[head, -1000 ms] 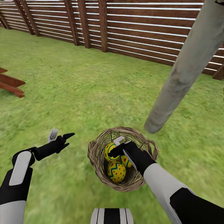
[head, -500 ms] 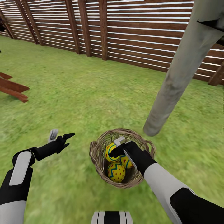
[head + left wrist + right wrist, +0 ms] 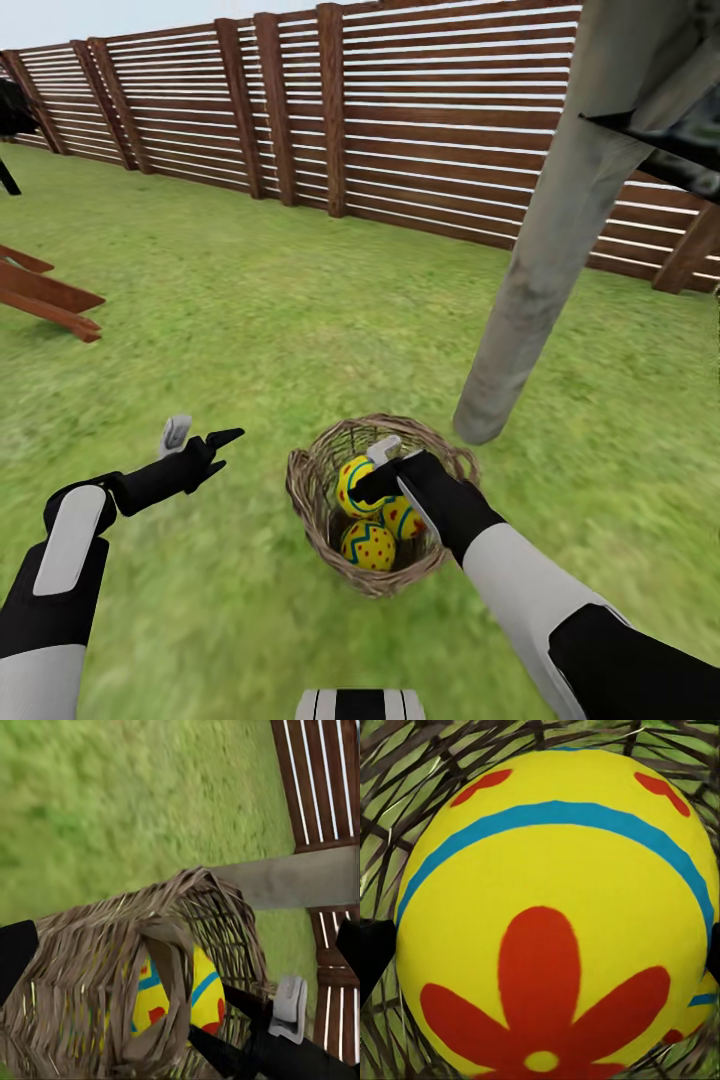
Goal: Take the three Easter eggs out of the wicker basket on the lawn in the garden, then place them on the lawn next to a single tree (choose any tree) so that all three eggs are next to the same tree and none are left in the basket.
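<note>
The wicker basket stands on the lawn close to the pale grey tree trunk. Three yellow Easter eggs lie in it: one high at the left, one low in front, one at the right. My right gripper reaches into the basket, its fingers on both sides of the upper egg and touching it. To the basket's left my left gripper hovers open over the grass with nothing in it. In the left wrist view the basket, an egg and the trunk show.
A brown slatted wooden fence closes the lawn behind the tree. Red-brown wooden boards lie at the left edge. Dark blocky leaves hang at the upper right. Open grass spreads left of and behind the basket.
The whole picture has shifted down as the camera tilted up, showing more fence and some sky. Both arms, the basket and the eggs keep their places.
</note>
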You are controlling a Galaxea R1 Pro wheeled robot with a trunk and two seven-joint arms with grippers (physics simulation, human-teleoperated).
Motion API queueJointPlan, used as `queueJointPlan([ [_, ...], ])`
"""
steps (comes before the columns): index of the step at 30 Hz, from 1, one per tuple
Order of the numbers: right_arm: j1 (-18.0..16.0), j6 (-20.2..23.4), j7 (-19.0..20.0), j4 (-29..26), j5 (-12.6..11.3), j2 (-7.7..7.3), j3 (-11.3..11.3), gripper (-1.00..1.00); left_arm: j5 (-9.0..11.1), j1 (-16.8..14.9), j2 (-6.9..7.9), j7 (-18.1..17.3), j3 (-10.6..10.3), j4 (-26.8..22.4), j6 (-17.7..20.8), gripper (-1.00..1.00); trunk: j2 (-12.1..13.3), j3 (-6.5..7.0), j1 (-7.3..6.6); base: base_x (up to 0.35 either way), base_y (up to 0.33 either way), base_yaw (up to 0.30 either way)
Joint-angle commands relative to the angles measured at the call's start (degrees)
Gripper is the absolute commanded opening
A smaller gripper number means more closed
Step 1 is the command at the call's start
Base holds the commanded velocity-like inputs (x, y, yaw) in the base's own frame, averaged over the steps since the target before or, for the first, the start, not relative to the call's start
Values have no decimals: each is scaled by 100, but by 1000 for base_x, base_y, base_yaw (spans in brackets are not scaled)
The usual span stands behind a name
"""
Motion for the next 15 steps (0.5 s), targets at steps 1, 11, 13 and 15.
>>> queueJointPlan([
  [1, -3, 28, 20, -8, 16, -4, 7, -100, 27, -4, -1, 24, 8, -5, 28, 100, 0, 18, -4, -22, -20, 0],
  [11, 34, 984, 27, -537, 22, -161, -506, -100, 36, -7, 3, 22, 20, 2, 28, 100, 13, 240, -29, -1, -1, 0],
  [13, 54, 1000, 27, -574, 25, -170, -524, -100, 36, -5, 6, 22, 21, 2, 28, 100, 16, 284, -35, 0, 0, 0],
  [15, 64, 1005, 28, -658, 25, -190, -548, -100, 37, -4, 8, 22, 19, 2, 28, 100, 19, 329, -40, 0, 0, 0],
])
